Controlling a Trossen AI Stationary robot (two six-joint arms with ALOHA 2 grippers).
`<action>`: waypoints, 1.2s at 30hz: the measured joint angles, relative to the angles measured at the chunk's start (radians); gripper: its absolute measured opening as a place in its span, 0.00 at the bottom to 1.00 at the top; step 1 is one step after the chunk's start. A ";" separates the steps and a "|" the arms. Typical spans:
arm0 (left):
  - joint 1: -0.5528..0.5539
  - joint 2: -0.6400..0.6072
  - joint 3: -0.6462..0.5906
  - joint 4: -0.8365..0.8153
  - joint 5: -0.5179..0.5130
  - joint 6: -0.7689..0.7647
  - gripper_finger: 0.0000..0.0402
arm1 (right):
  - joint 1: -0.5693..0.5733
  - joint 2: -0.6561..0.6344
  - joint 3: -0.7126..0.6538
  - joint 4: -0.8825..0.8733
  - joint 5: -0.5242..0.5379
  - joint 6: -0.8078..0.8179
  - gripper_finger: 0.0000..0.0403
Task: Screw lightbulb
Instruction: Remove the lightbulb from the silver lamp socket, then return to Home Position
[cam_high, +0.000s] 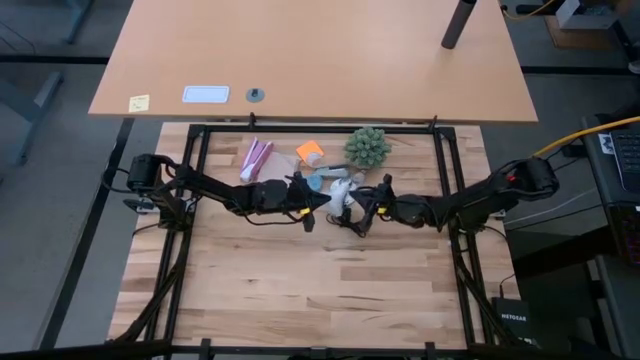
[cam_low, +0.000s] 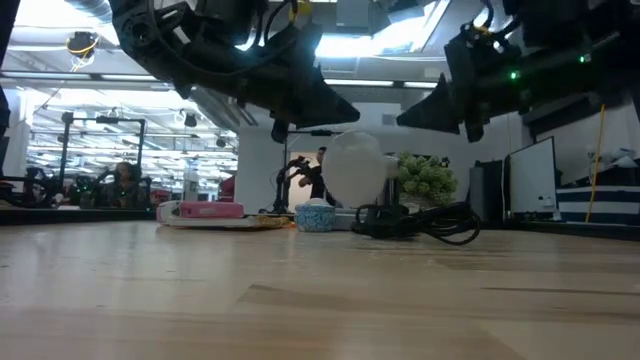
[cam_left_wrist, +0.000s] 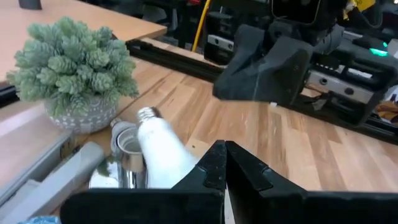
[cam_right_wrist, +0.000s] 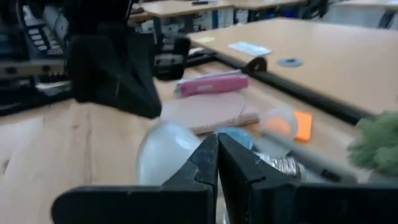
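The lightbulb (cam_left_wrist: 163, 155) is a frosted white globe with a pale neck and a metal thread (cam_left_wrist: 147, 114). It is tilted in the air above the table's middle (cam_high: 343, 190), its thread end beside the shiny silver socket base (cam_left_wrist: 124, 144). My left gripper (cam_left_wrist: 222, 155) is shut, close beside the globe on its left side (cam_high: 322, 201). My right gripper (cam_right_wrist: 217, 149) is shut, close on the globe's right side (cam_high: 362, 205). The globe (cam_right_wrist: 163, 152) shows just behind the right fingers. In the low view the globe (cam_low: 355, 168) sits between and below both grippers. My left gripper has its shut fingers right next to the bulb's globe (cam_left_wrist: 183, 171); the fingers hide the meeting place, so I cannot tell whether they touch. My right gripper has its shut fingers in front of the globe (cam_right_wrist: 177, 155); I cannot tell whether they touch it.
A green spiky ball plant (cam_high: 367, 147) in a pot stands just beyond the bulb. A pink case (cam_high: 255, 158), an orange item (cam_high: 310, 152) and a small blue-white cup (cam_low: 315, 215) lie in the far half, left of the plant. A black cord (cam_low: 430, 222) lies by the socket. The near half of the table is bare wood (cam_high: 320, 290).
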 joint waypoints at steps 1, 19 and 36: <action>0.000 0.000 0.000 -0.006 0.000 -0.003 0.00 | 0.000 0.013 0.000 0.000 -0.008 0.013 0.04; 0.002 0.000 0.000 -0.265 -0.027 -0.030 0.00 | 0.000 0.241 0.068 0.066 0.008 0.056 0.04; -0.023 -0.067 -0.001 -0.204 -0.069 -0.012 0.00 | 0.001 0.118 0.077 0.065 -0.051 0.015 0.04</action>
